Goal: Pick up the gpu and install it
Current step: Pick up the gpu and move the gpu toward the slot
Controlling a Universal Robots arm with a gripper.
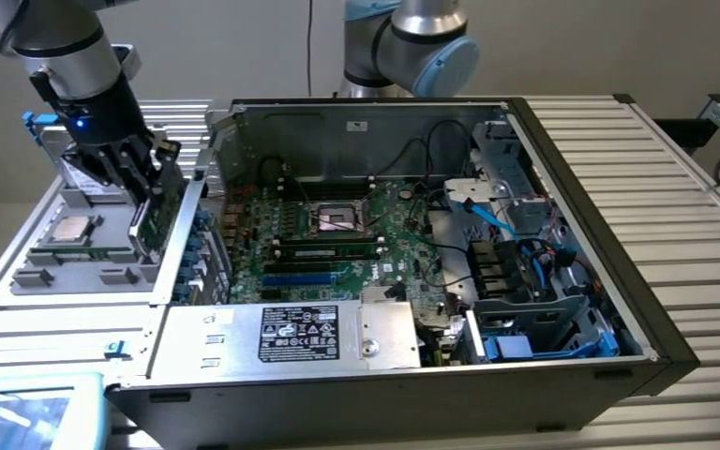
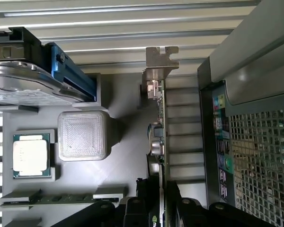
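A robot arm's black two-fingered gripper [image 1: 145, 192] pinches a small flat green gpu card [image 1: 151, 228] by its faces, jaws narrowed onto the board. It hangs above the grey plastic parts tray [image 1: 35, 281] at the exterior view's left, just beside the outer wall of the open black computer case [image 1: 660, 309]. From the wrist, the card stands edge-on, its silver metal bracket [image 2: 159, 61] at the end away from the fingers [image 2: 182, 205] and the case's perforated rear panel [image 2: 260, 156] close alongside. Whether the card is clear of its holder cannot be told. The risks look plain. The grip sits at one end of a long board, so the card could pivot or slip in the jaws on any swing. The bracket could catch the case wall or rim. A tilted card would likely miss its slot on the green motherboard [image 1: 335, 246], bending contacts or snagging the loose black cables [image 1: 442, 202]. The silver square processor [image 1: 75, 228] in the tray lies near enough to be knocked.
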